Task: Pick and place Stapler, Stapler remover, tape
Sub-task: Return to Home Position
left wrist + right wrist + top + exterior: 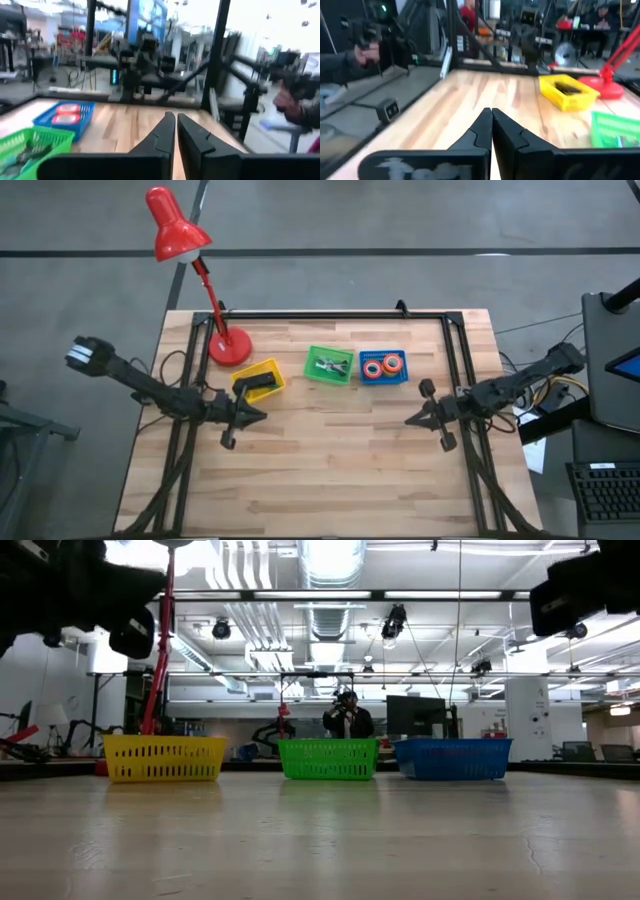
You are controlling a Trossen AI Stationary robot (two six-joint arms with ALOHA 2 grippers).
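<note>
Over the middle of the counter (330, 480) the two arms are held level and pointed at each other, the left arm (150, 387) brought in from the left and the right arm (500, 392) from the right, their tips well apart. The left jaws and the right jaws are both seen in the wrist views to be closed to a thin slit, with nothing held. Farther back, three baskets are set in a row. The stapler (262, 385) is found in the yellow basket (240, 378) on the left, silvery removers (330, 366) in the green basket (312, 365) in the middle, and two rolls of tape (391, 364) in the blue basket (383, 353) on the right. A red lamp (229, 347) is stood just beyond the yellow one. The sorting is judged done, with only the retreat to rest left. The left jaws are held well higher than the rim of the yellow basket, but the lamp stem could be struck if that arm were swung toward the far left rather than drawn straight back. The contents of the baskets are given only by the high and wrist views. In the low view only the basket walls are shown, but a person (347, 715) in the room beyond the green basket is revealed there and missed from above.
</note>
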